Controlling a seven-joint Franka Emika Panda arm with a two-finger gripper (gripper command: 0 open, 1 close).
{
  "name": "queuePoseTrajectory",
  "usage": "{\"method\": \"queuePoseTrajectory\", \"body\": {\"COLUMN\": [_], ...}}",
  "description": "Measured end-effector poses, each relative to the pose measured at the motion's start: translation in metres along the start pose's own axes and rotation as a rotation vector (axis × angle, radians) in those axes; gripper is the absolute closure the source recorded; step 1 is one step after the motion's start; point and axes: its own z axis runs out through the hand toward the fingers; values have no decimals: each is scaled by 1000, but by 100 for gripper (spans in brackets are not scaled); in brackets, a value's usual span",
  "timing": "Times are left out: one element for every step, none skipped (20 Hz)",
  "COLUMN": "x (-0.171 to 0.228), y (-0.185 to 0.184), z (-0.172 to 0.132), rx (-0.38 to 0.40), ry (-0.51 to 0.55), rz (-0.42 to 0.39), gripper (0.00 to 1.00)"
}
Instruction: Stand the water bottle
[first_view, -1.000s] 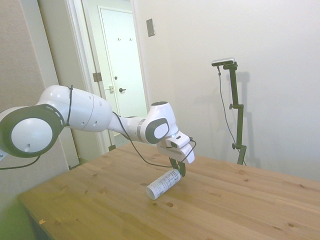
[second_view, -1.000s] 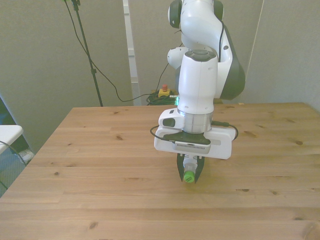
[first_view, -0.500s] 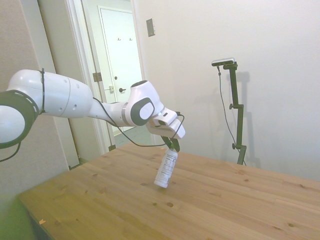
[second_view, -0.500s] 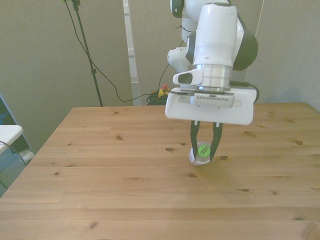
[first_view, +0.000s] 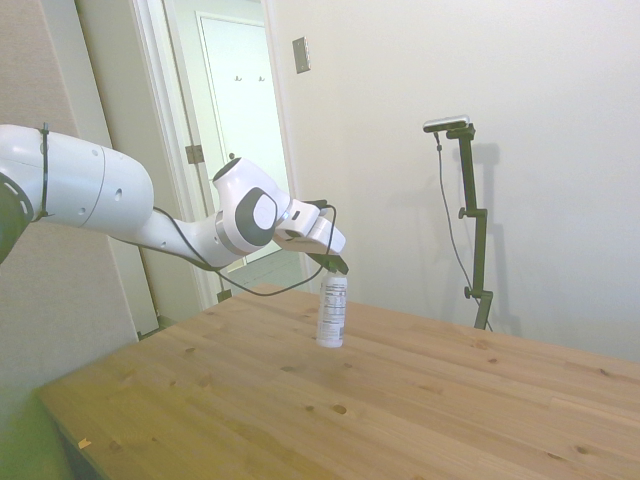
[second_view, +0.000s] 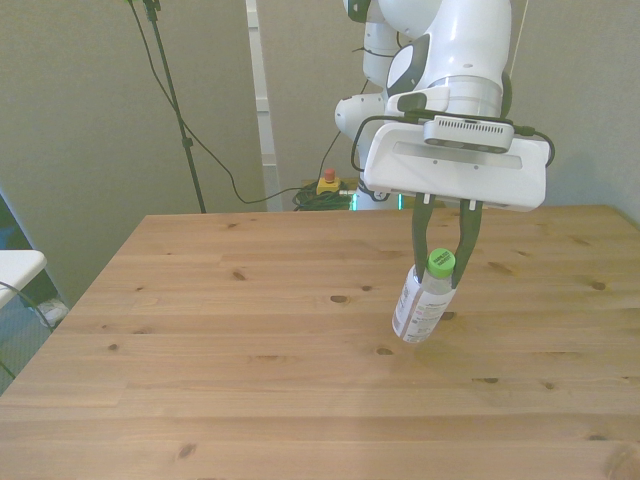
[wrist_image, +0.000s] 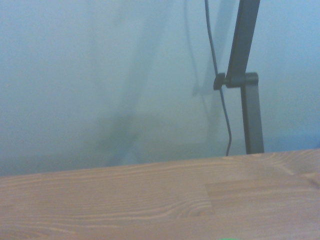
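Observation:
The water bottle (first_view: 331, 310) (second_view: 420, 306) is a slim clear bottle with a white printed label and a green cap. It is nearly upright, its base above the wooden table (first_view: 420, 400) (second_view: 200, 300); in the front view it leans a little. My gripper (first_view: 336, 266) (second_view: 440, 262) is shut on the bottle's neck just under the green cap, its dark fingers (second_view: 417, 240) on both sides. A sliver of green shows at the lower edge of the wrist view; the bottle's body is out of it.
The wooden table's surface (wrist_image: 150, 200) stretches around the bottle. A door (first_view: 245, 130) and wall lie behind the arm in the side view. A black tripod with cables (second_view: 175, 100) stands behind the table at the front view's left.
The gripper has swung the bottle up from lying on the table to nearly upright. The arm has pulled back and risen, the wrist turning with it.

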Motion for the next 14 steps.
{"method": "queuePoseTrajectory", "body": {"x": [-6, -13, -18, -23, -27, -30, -32, -31, -29, -27, -26, -25, -27, -29], "y": [1, 1, 1, 1, -1, -2, -4, -8, -12, -16, -21, -27, -33, -39], "z": [1, 3, 4, 5, 6, 7, 8, 10, 12, 15, 18, 21, 24, 28], "rx": [13, 28, 45, 59, 72, 82, 89, 93, 98, 103, 109, 116, 123, 128], "ry": [18, 34, 49, 61, 70, 79, 83, 87, 93, 98, 104, 109, 112, 115], "rz": [4, 10, 16, 25, 30, 39, 51, 60, 68, 73, 77, 80, 80, 78], "gripper": [100, 100, 100, 100, 100, 100, 100, 100, 100, 100, 100, 100, 100, 100]}}
